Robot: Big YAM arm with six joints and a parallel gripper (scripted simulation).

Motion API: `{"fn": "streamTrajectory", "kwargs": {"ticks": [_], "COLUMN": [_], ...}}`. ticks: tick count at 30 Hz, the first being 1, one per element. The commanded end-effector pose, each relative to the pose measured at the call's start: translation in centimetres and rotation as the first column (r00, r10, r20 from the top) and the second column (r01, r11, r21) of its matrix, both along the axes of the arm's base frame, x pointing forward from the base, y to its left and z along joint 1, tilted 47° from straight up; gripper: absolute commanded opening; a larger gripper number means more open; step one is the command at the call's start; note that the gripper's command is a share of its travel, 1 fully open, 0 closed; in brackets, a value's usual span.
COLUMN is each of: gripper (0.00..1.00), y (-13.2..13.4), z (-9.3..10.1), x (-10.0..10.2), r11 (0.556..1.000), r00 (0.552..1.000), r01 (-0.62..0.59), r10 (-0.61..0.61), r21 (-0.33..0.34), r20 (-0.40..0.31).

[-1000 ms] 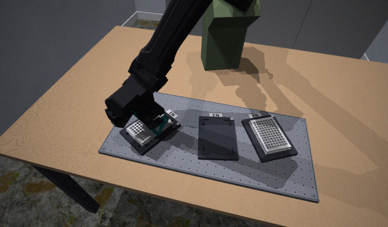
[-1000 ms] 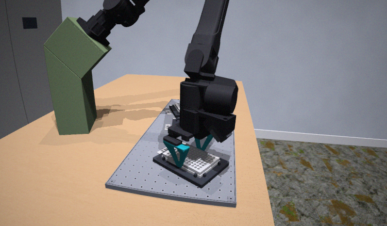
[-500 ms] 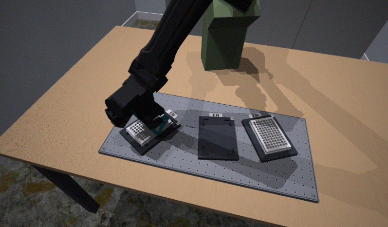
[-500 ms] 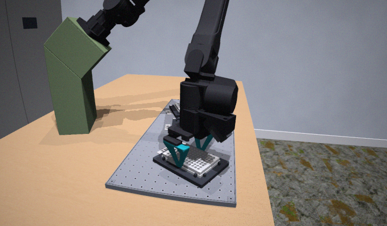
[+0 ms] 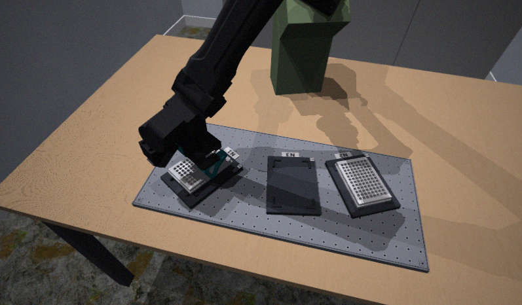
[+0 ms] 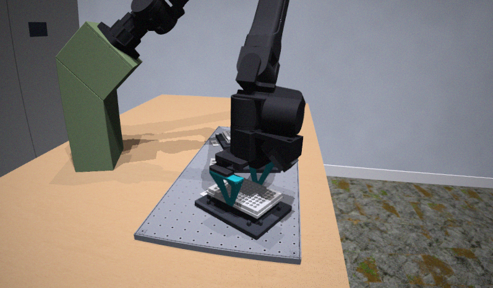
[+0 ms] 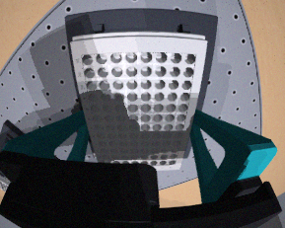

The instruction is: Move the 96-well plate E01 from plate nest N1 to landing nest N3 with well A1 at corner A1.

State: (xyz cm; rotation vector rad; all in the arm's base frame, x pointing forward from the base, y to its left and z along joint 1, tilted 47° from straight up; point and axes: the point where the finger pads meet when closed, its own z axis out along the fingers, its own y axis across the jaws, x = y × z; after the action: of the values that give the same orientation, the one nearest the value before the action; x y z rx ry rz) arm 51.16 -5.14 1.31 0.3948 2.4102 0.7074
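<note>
Top view: wooden table point(image 5: 445, 125) carries a perforated deck point(image 5: 388, 234). Gripper point(image 6: 245, 186) fingers clamp plate E01 point(image 5: 186, 175) at nest N1 point(image 5: 196, 197), left of landing nest N3 point(image 5: 293, 189); grey walls surround.

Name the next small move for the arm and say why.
Probably a straight lift. The gripper is shut on plate E01 across its long sides, and the plate looks close above nest N1, so it should rise clear of the locators before going sideways to the unoccupied N3.
</note>
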Motion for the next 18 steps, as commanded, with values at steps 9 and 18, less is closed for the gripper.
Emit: {"fn": "streamTrajectory", "kwargs": {"ticks": [9, 18], "gripper": [0.0, 0.0], "y": [-2.0, -2.5], "z": [2.2, 3.1], "x": [-1.0, -1.6], "r11": [1.0, 1.0], "r00": [1.0, 1.0], "r01": [0.016, 0.016], "r10": [-0.016, -0.016], "r21": [-0.01, -0.011], "r20": [0.019, 0.022]}}
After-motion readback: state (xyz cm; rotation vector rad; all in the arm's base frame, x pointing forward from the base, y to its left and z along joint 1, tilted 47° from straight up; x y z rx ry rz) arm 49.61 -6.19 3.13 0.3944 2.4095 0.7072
